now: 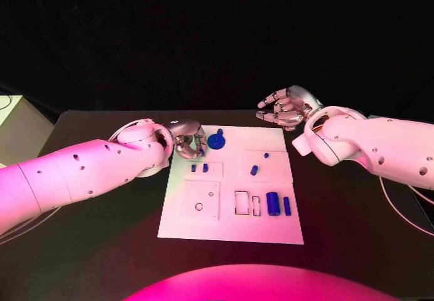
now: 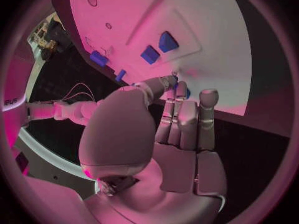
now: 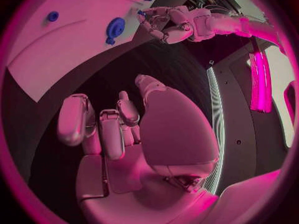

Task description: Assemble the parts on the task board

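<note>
The white task board (image 1: 231,222) lies mid-table. My left hand (image 1: 188,143) hovers over its far left corner, thumb and fingertips pinched on a small blue part (image 2: 186,91). Next to that hand lies a round blue part with a stub (image 1: 218,141). Two small blue blocks (image 1: 199,167) stand in front of it, and two blue pegs (image 1: 260,162) sit further right. Two blue cylinders (image 1: 278,203) lie beside the rectangular slots (image 1: 244,202). My right hand (image 1: 285,106) hangs over the black table beyond the board's far right corner, fingers loosely bent, holding nothing.
A square plate with two small round holes (image 1: 202,199) occupies the board's near left. Black table (image 1: 352,219) surrounds the board on all sides. A pale box (image 1: 18,125) stands off the table's left edge.
</note>
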Robot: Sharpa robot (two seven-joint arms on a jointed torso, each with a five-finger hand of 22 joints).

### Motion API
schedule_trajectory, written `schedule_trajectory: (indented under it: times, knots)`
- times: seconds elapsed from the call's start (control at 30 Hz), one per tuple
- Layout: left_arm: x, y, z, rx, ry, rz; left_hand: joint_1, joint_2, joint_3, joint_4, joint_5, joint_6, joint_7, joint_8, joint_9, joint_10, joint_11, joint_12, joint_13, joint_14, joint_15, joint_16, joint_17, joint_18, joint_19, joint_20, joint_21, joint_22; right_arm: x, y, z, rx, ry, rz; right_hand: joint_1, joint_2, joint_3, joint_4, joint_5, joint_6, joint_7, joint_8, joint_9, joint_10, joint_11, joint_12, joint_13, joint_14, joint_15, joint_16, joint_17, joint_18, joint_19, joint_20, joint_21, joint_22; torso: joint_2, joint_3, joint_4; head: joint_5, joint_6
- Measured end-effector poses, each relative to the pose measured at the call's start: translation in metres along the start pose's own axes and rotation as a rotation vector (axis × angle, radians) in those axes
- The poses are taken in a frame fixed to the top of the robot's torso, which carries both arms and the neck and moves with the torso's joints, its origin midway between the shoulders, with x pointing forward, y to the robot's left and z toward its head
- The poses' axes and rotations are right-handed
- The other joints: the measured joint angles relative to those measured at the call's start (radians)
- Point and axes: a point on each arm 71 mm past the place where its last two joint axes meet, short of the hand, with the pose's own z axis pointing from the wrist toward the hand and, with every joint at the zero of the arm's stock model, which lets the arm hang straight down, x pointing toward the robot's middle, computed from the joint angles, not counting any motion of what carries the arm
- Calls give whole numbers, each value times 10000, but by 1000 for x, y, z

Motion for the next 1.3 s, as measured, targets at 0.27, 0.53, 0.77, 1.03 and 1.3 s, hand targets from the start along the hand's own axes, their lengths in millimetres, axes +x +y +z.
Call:
schedule_trajectory:
  times: [0.27, 0.53, 0.77, 1.03, 1.3]
  knots:
    - [2, -1, 0, 13, 99, 5, -1, 0, -27, -27, -22, 1, 1, 0, 11, 38, -38, -30, 0, 0, 0, 0, -22, 1, 0, 0, 0, -1, 0, 0, 0, -2, 3, -2, 0, 0, 0, 0, 0, 0, 0, 0, 1, 0, 0, 0, 0, 0, 0, 0, -1, 0, 0, 0, 0, 0, -2, 0, 8, -4, -58]
    - [3, -1, 0, 15, 186, 13, -1, -1, -28, -27, -24, 36, 36, -5, 10, 37, -38, -30, 17, 0, 0, 0, -30, 0, 0, 0, 0, -1, 0, 0, 1, -4, -3, -2, 0, 0, 0, 0, 0, 0, 0, 0, 1, 0, 0, 0, 0, 0, 0, 0, -2, 0, 0, 0, 0, -1, -12, 0, 9, 5, -91]
    - [5, -3, 2, 47, 254, 21, -1, -2, 2, -57, -25, 72, 0, -6, 10, 74, -1, -32, 18, 0, 0, 0, -56, 0, 0, 0, 0, -2, 0, 0, 1, -8, 0, -2, -53, -53, 56, 0, 0, 0, 0, 0, 2, 0, 0, 0, -28, 0, 0, -40, -3, 0, 0, 0, -62, -1, -17, -10, 6, 20, -98]
    - [5, -4, 4, 39, 279, 36, -2, -3, 2, -57, -25, 72, 0, -34, 36, 74, 0, -71, 29, 0, 0, 0, -56, 0, -1, 0, 0, -2, 0, 0, 1, -7, 3, -3, -53, -53, 56, 0, 0, 0, 0, 0, 2, 0, 0, 0, -28, 0, 0, -40, -3, 0, 0, 0, -63, 4, -12, -11, 0, 15, -108]
    - [6, -5, 5, 75, 345, 60, -43, -43, -39, -97, -26, 94, -21, -36, 37, 184, -39, -77, 43, -1, 0, 0, -54, 0, -1, 0, 10, -1, 0, 0, 0, -5, 0, -3, -52, -52, 56, 0, 0, 0, 0, 0, 2, 0, 0, 0, -28, 0, 0, -40, -3, 0, 0, 0, -63, 7, -8, -12, 0, -7, -129]
